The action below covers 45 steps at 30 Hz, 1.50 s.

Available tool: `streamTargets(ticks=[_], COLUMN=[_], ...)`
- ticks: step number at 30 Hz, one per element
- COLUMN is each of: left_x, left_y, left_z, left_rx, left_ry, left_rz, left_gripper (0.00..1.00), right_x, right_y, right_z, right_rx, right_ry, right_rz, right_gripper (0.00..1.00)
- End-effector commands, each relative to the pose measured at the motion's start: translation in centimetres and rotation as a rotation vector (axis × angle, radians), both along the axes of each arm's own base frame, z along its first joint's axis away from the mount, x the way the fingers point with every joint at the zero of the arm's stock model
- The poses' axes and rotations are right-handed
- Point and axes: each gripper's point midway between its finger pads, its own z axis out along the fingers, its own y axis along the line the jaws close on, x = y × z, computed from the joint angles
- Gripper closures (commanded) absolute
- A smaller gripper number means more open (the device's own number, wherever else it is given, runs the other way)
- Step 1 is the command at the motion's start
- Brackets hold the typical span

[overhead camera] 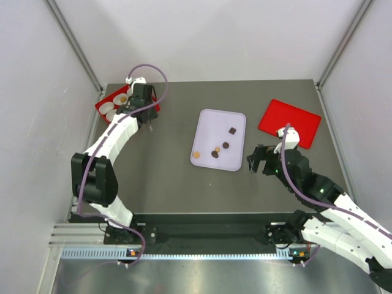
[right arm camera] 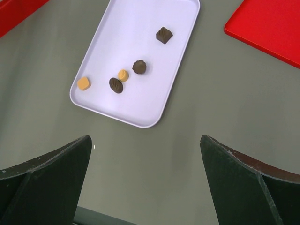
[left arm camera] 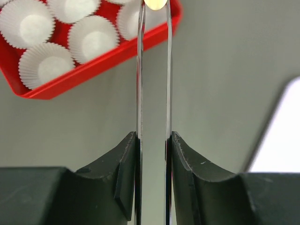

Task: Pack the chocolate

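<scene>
The left pincer (left arm camera: 154, 10) is clenched: its two long thin blades (left arm camera: 139, 70) nip a pale golden caramel piece (left arm camera: 154, 3) at their very tips, above a corner of the red box (left arm camera: 108, 54). In the box, white paper cups (left arm camera: 51, 65) sit packed side by side. The right pincer (right arm camera: 145, 178) is released, jaws spread wide and holding nothing, above the tabletop (right arm camera: 225, 103) near the lavender tray (right arm camera: 140, 28).

Five more chocolates lie loose on that tray: a dark square (right arm camera: 164, 35), a dark fluted round (right arm camera: 139, 66), a small caramel round (right arm camera: 123, 75) right beside a dark oval (right arm camera: 116, 85), and a caramel square (right arm camera: 83, 83) near a corner. A red lid (right arm camera: 267, 28) lies further off.

Each piece looks very light and stiff, probably with a smooth shell that scuffs or dents under hard pressure. With so little surface between narrow blades, a piece could twist or squirt out.

- **Squares:** a hold across two flat parallel sides seems safest.
- **Oval:** it is best taken across its short width.
- **Fluted round:** its ridges should give some purchase.
- **Caramel round and oval:** one blade would have to slip between the neighbours without nudging either.

The cups look flimsy, so letting go above a cup's middle, clear of its pleated wall, seems wise.
</scene>
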Motion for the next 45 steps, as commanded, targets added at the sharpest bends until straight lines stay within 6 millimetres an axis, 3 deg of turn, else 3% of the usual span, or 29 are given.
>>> streamTargets(ticks=[1,10,15,17,23,36,45], left_x=[3.1,6.0,6.6,6.6,6.8,7.2,7.8], left_y=[1.6,7.0,9.5,11.8,15.0,18.6,19.6], left_z=[1.8,0.2,0.5,0.6,0.7,-1.2,-3.0], left_rx=[-0.06,-0.07,-0.087,-0.081,-0.049,0.052,0.099], left_ry=[-0.1,-0.083,-0.105,-0.114,-0.127,-0.098,-0.066], left_rz=[0.047,0.164,0.225,0.273,0.334,0.397,0.413], left_gripper=[0.66,0.66,0.66,0.66,0.66,0.66,0.64], right_x=[0.4,0.5,0.8,1.0,1.3,1.6,1.8], right_y=[0.1,0.4,0.6,0.8,1.1,1.1,1.2], right_z=[0.9,2.2,2.0,1.9,1.5,0.9,0.5], right_rx=[0.008,0.02,0.0,-0.004,-0.014,-0.04,-0.059], right_ry=[-0.04,-0.066,-0.062,-0.057,-0.052,-0.042,-0.031], right_rz=[0.0,0.016,0.018,0.019,0.021,0.019,0.015], right_gripper=[0.0,0.0,0.0,0.0,0.0,0.0,0.0])
